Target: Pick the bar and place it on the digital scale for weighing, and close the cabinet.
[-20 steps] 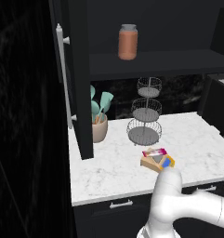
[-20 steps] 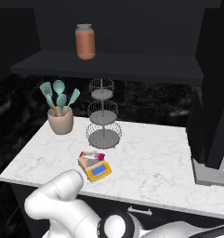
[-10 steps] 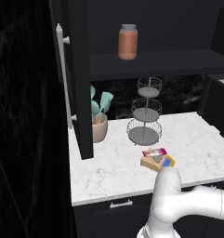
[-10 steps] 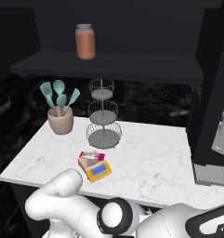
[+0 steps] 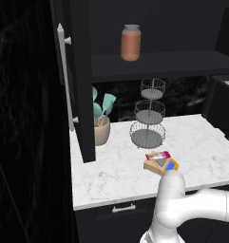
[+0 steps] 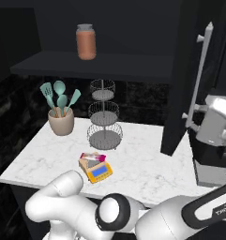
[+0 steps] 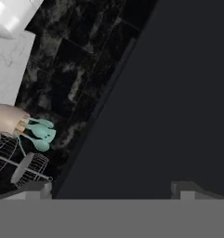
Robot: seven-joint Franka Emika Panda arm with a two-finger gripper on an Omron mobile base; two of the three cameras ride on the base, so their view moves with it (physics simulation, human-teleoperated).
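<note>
The bar (image 5: 158,155) is lying across the scale (image 5: 162,164) on the counter (image 5: 111,175), its far end hanging past the plate. The gripper (image 7: 114,188) is standing released, jaws spread wide, facing the outer side of the right cabinet door (image 6: 182,79); its fingertips (image 7: 187,189) are barely peeking above the frame edge. Both doors are standing open. The left door (image 5: 80,80) is partly hiding the utensil pot (image 5: 101,133)

Bar (image 5: 157,155) on scale (image 5: 161,164), before basket (image 5: 148,119), right of crock (image 5: 101,131)
</note>
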